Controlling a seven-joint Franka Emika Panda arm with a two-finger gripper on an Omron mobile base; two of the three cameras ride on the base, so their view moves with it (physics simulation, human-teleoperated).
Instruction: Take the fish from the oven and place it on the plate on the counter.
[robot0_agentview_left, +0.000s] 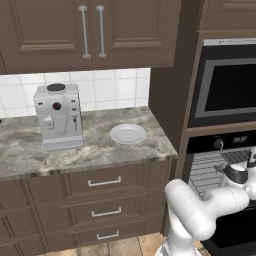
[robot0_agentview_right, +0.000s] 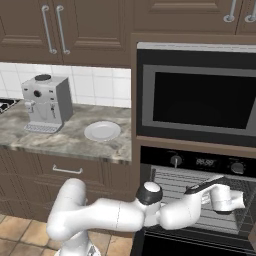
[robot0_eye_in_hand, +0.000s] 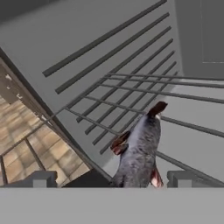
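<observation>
The white arm reaches into the open black built-in oven (robot0_agentview_right: 200, 200) with its round knob and small display; the two-finger gripper (robot0_eye_in_hand: 111, 177) is inside the cavity, its small dark fingertips (robot0_eye_in_hand: 41, 178) standing fully apart with nothing clamped between them; the slender dark grey fish (robot0_eye_in_hand: 140, 151), with reddish fins and a dark tail, lies on the silver wire rack (robot0_eye_in_hand: 131, 105) directly between those tips, its body running away from the hand across the bars.

The step in hand, as I judge it, is the approach for the first grasp; the fish is not yet held (the near end of it drops below the lower edge of the hand view, so how far the tips already flank it cannot be told).

The next move calls for a short advance along the fish so that the tips bracket its thickest part, then a closing across its narrow width; care is wanted that the tips do not catch on the rack wires beneath.

After that comes a lift clear of the rack, a withdrawal from the oven, and a wide swing left to the small round white plate (robot0_agentview_left: 128, 133), which sits on the grey-beige marbled stone counter (robot0_agentview_left: 30, 155) beside the silver-grey coffee machine (robot0_agentview_left: 57, 116), well apart from the oven.
</observation>
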